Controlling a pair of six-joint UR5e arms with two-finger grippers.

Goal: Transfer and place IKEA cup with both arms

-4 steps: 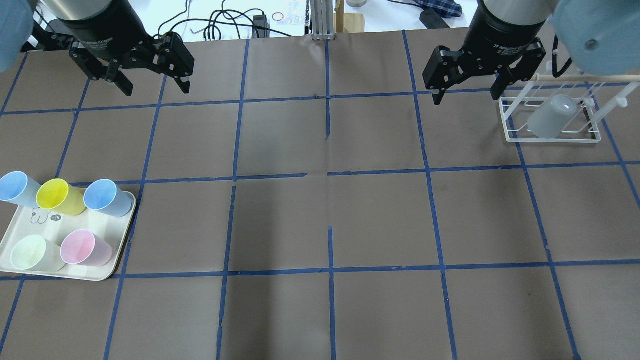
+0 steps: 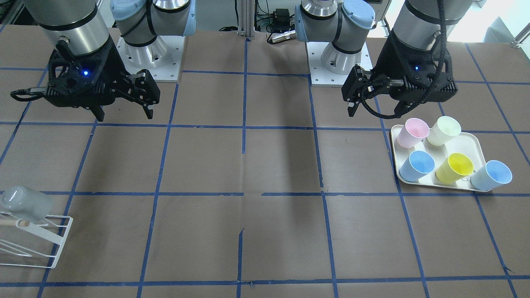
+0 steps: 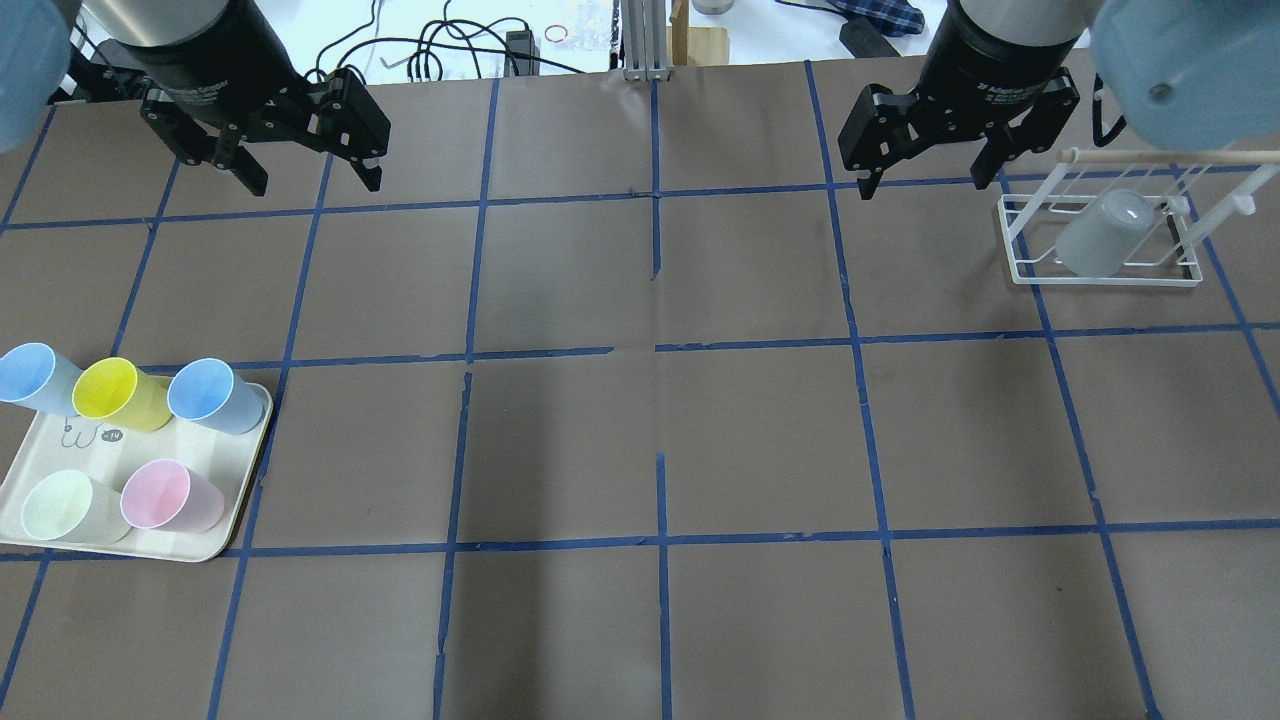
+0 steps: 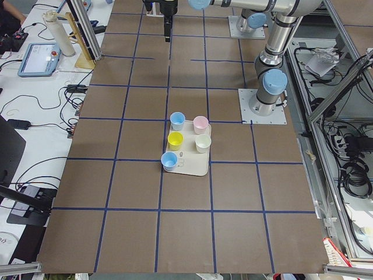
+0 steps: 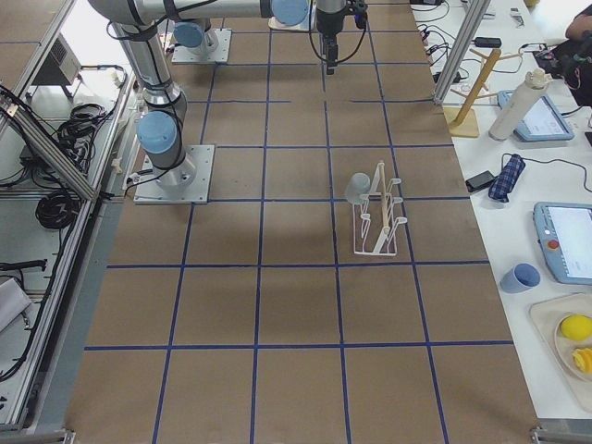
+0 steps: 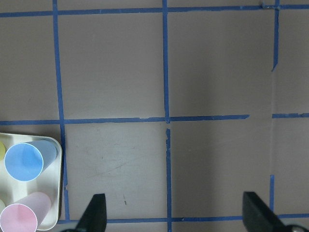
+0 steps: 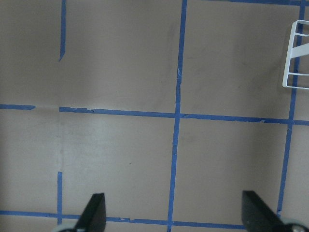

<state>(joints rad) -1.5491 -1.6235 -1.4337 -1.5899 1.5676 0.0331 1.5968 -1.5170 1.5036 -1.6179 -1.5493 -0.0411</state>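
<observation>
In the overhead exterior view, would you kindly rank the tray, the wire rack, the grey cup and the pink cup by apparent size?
1. Tray
2. Wire rack
3. Grey cup and pink cup: these look about alike, so I leave them unranked.

A brown paper-covered table fills the view. Strips of blue tape run across it and meet at a tape crossing near the middle. Up and to the right of that crossing, cut by the frame's edge, is a corner of a white wire rack. Below the crossing, at the bottom edge, the right gripper's two black fingers stand wide apart, one on each side, with only table between them.
</observation>
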